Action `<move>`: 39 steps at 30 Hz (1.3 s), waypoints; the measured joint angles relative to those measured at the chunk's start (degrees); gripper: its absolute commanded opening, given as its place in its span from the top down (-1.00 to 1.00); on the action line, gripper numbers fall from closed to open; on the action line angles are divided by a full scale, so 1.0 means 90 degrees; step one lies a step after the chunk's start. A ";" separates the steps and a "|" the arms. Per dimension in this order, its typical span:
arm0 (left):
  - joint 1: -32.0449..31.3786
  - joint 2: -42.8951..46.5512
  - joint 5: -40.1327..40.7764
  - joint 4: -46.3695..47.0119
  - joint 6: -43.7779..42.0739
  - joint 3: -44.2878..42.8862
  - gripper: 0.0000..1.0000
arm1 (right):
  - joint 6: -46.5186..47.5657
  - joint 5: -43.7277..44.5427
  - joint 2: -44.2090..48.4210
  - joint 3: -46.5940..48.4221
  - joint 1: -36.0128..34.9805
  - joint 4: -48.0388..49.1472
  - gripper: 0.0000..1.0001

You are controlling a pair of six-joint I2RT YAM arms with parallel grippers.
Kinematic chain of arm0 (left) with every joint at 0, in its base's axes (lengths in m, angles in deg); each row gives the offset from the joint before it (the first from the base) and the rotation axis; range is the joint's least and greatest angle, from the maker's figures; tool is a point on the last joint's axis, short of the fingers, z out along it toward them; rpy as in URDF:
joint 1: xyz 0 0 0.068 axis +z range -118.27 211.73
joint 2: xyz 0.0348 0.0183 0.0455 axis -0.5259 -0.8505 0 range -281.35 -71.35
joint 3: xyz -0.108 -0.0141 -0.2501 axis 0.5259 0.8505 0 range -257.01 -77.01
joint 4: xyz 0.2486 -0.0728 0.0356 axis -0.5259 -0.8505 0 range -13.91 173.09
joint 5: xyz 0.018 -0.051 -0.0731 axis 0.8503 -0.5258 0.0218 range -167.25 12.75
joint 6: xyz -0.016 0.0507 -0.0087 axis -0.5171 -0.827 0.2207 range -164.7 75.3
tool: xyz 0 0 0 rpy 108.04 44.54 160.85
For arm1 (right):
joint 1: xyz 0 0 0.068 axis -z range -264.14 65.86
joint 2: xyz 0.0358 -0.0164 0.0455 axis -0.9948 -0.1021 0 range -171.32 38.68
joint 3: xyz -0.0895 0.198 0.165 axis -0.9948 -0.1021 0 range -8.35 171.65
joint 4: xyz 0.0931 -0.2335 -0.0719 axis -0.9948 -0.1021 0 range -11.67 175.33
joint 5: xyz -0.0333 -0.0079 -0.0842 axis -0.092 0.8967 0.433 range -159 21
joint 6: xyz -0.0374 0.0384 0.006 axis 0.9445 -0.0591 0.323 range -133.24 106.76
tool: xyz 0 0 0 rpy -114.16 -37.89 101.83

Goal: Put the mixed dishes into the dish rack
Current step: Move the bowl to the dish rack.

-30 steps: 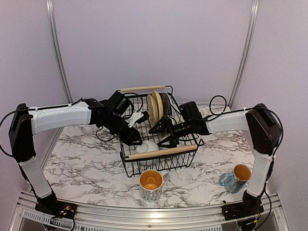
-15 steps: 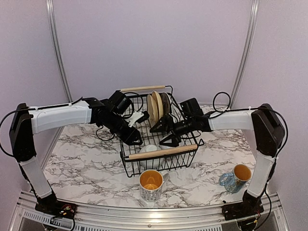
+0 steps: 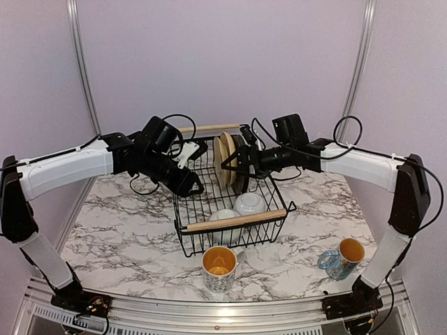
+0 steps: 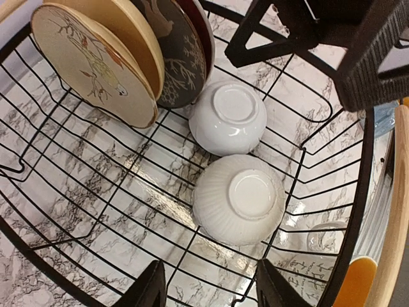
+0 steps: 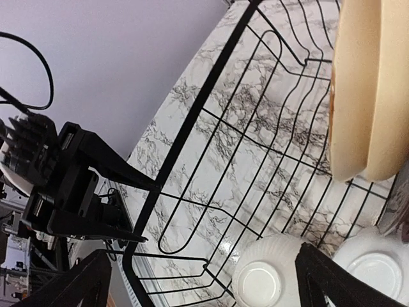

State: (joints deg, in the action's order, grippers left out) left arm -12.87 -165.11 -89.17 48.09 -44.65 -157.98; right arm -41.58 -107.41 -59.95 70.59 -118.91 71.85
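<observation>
**Outside the rack's near handle, two mugs wait**

Above the dish rack, both arms hang with nothing in their grasp. The left end effector stands spread over the rack's bare left floor. The right end effector is spread wide over the far side, near the upright plates. Neither touches a dish.

The next move, as I judge it, turns on where the two mugs are. They sit on the desk, on the near side of the near wooden handle, so both lie back toward the arm bases from either end effector. The centre mug stands upright just in front of the rack, roughly between the arms, and the left end effector looks somewhat nearer to it. The right-hand mug stands upright well to the right, close to the right arm's base, with its blue handle turned leftward. That one suits the right arm.

Already loaded are the tan plates and the dark grey plate, on edge at the far end. The smooth bowl and the ribbed bowl lie upside down, touching, toward the near right corner.

The handle and the wire wall stand between the end effectors and the mugs, so each arm would need to rise clear before reaching down. The rack's left floor seems the free room for mugs.
</observation>
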 measured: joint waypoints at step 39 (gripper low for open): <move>-0.0058 0.2703 0.2431 0.0345 0.1780 0.1054 -0.25 | 0.8024 0.2098 -0.2477 0.3929 -0.1166 -0.4554 -0.06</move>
State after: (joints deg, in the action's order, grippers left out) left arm -13.39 -140.78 -67.29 51.19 -28.63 -148.49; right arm 30.64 -88.53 -82.25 105.95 -129.40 30.87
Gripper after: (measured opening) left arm 0.623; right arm 0.538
